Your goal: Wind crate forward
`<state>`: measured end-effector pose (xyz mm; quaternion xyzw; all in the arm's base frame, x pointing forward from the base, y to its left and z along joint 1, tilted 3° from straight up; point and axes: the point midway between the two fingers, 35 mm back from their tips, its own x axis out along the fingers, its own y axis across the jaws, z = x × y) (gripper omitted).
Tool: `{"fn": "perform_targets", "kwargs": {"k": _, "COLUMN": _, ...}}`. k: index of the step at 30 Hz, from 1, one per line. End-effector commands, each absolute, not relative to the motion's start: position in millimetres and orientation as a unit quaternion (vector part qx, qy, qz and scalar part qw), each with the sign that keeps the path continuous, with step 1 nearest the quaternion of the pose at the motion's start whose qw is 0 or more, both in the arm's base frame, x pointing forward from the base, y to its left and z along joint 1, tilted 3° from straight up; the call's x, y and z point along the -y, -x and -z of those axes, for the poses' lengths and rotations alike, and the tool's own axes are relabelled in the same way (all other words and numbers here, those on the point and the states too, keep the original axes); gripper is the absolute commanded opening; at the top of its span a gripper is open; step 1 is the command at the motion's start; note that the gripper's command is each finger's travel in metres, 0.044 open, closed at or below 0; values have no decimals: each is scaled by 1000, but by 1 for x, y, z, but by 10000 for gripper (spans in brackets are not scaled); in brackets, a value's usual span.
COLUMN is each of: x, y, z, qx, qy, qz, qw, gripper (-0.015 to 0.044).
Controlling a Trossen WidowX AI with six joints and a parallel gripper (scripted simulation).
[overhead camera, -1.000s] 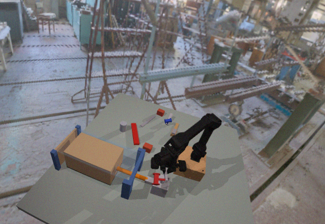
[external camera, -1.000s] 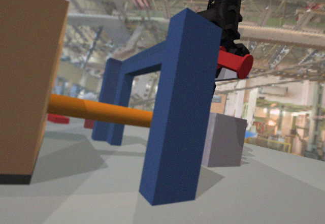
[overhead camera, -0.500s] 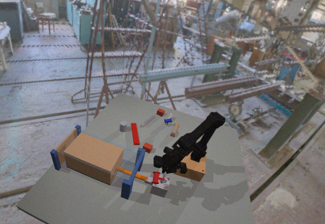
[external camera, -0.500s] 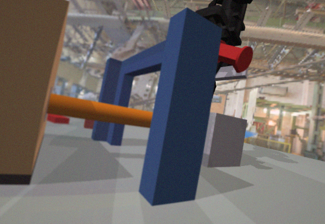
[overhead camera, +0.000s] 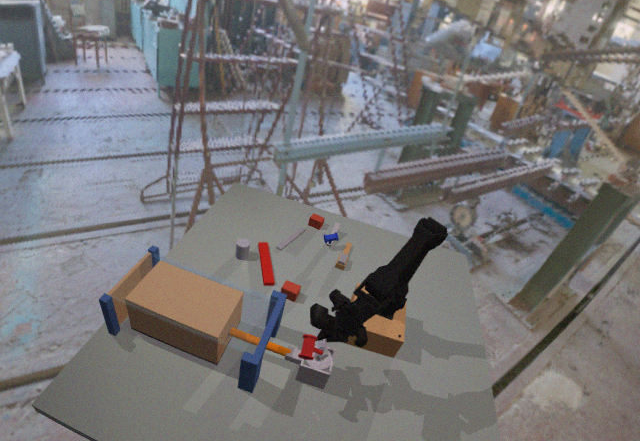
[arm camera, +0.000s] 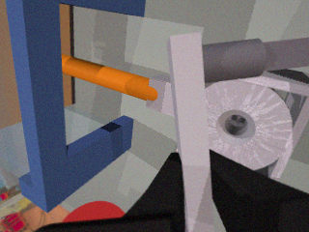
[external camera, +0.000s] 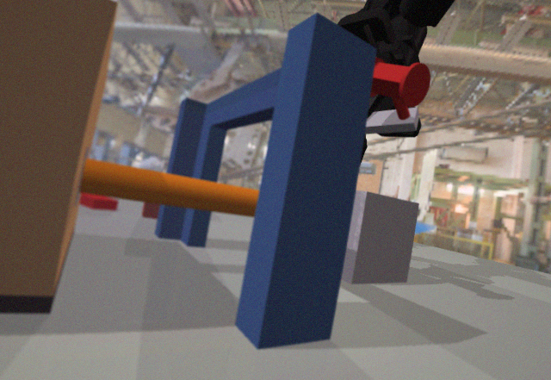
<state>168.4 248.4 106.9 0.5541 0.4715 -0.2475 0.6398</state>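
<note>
My gripper (overhead camera: 338, 339) (arm camera: 189, 159) is shut on the winch handle (overhead camera: 308, 346) (external camera: 416, 84) (arm camera: 189, 97), which has a red grip, a pale flat arm and a dark grey shank. The handle is above the winch (overhead camera: 314, 375) (external camera: 386, 238) (arm camera: 272, 108). In the wrist view its shank lies sideways, out of the round hole (arm camera: 237, 124); the key's end is cut off. The crate (overhead camera: 183, 296) (external camera: 40, 144) sits flat. The orange strap (overhead camera: 258, 342) (external camera: 169, 189) (arm camera: 106, 76) runs from it under the blue steel frame (overhead camera: 247, 369) (external camera: 275, 233) (arm camera: 39, 106). A gap separates crate and frame.
Behind the cubby lie a red bar (overhead camera: 266, 263), red blocks (overhead camera: 291, 290) (overhead camera: 316, 220), a grey cylinder (overhead camera: 242, 248), a thin grey bar (overhead camera: 292, 238), a blue-gripped tool (overhead camera: 330, 237) and a wooden-backed piece (overhead camera: 343, 256). The arm's wooden base (overhead camera: 385, 333) stands beside the winch.
</note>
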Motion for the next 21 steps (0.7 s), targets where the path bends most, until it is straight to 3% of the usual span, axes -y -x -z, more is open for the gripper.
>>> {"fn": "perform_targets", "kwargs": {"k": 1, "x": -248, "y": -169, "z": -109, "qx": -449, "qy": -575, "qz": 224, "qw": 647, "gripper": 0}}
{"fn": "perform_targets", "kwargs": {"k": 21, "x": -248, "y": -169, "z": -109, "qx": -344, "qy": -641, "qz": 115, "qw": 677, "gripper": 0}}
